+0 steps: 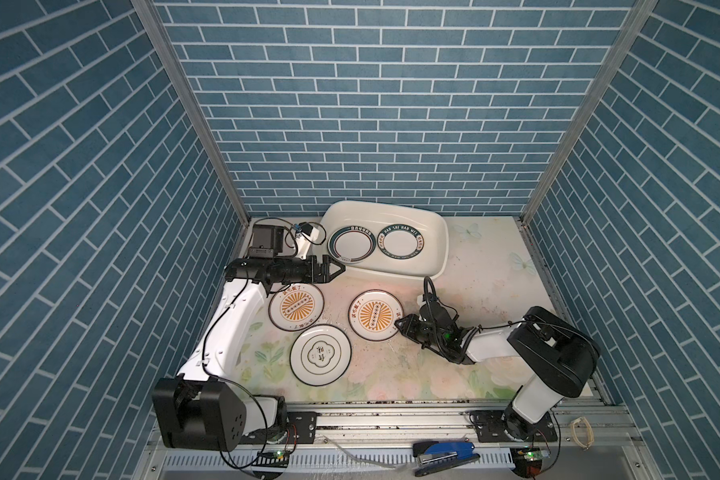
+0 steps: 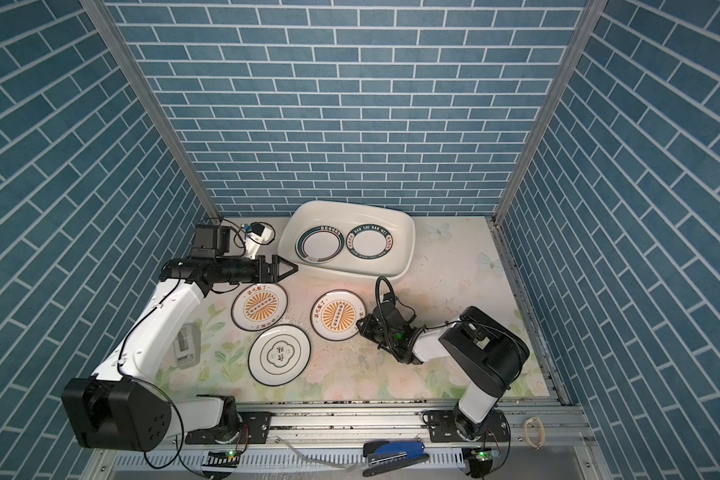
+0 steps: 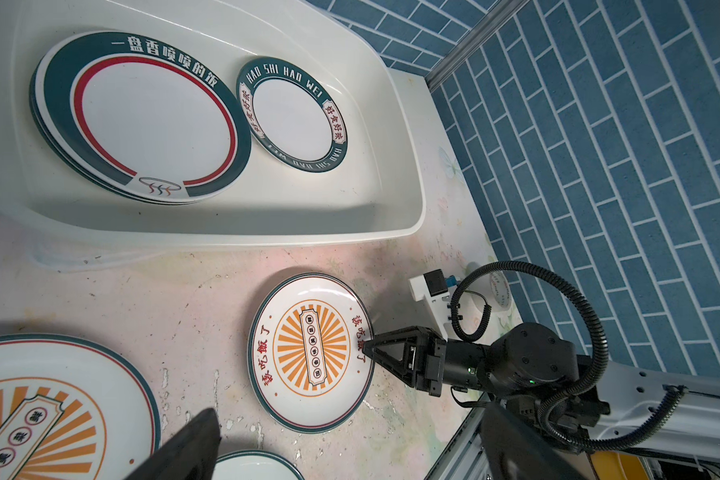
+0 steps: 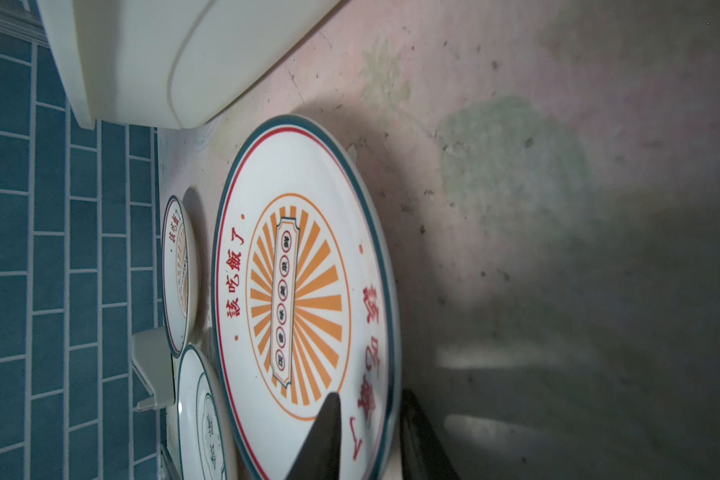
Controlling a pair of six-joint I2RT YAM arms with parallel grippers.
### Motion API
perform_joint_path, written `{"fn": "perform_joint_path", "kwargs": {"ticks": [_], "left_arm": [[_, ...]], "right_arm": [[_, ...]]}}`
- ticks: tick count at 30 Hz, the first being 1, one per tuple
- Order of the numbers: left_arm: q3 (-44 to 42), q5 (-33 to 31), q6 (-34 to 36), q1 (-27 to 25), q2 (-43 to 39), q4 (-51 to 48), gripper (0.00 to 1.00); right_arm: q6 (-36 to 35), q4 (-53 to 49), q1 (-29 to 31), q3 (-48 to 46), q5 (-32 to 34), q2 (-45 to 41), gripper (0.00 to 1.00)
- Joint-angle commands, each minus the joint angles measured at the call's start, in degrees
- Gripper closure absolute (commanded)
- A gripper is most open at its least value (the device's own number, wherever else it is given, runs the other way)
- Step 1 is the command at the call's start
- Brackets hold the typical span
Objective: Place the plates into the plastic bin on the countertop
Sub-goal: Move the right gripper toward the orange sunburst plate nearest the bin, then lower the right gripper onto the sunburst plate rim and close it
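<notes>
1. The right sunburst plate (image 1: 375, 314) lies flat on the tabletop (image 1: 391, 370), immediately left of my right end effector (image 1: 398, 323). Its fingers straddle the plate's rim, one over, one outside; I cannot tell whether they pinch it
2. The plastic bin (image 1: 395, 270) sits just beyond this plate, apart from it, so I judge the carry runs forward over its near wall
3. My left end effector (image 1: 341, 270) hangs spread wide at the bin's left corner, farther from this plate

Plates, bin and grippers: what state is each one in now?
left gripper: open, empty.
right gripper: astride the rim of the right sunburst plate; grip unclear.
right sunburst plate: on the countertop, rim straddled.
left sunburst plate: on the countertop, untouched.
clover plate: on the countertop, untouched.
plastic bin: on the countertop, holding plates.
ringed plate: in the bin, atop other plates.
lettered plate: in the bin, beside the ringed plate.
</notes>
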Motion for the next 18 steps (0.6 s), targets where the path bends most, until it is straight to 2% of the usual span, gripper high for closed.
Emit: {"fn": "perform_joint_path", "kwargs": {"ticks": [1,5,18], "left_arm": [[-0.44,0.78,0.04,0.01,-0.74,0.57,0.0],[-0.41,0.69,-0.05,0.04,-0.87,0.46,0.0],[-0.54,1.04,-0.04,0.08,-0.88,0.68,0.0]], "right_arm": [[2.47,0.29,-0.76,-0.72,0.62,1.75,0.77],[3.14,1.96,-1.12,-2.42,0.62,1.95,0.81],[4.54,5.8,-1.74,-2.2,-1.25,5.73,0.83]]}}
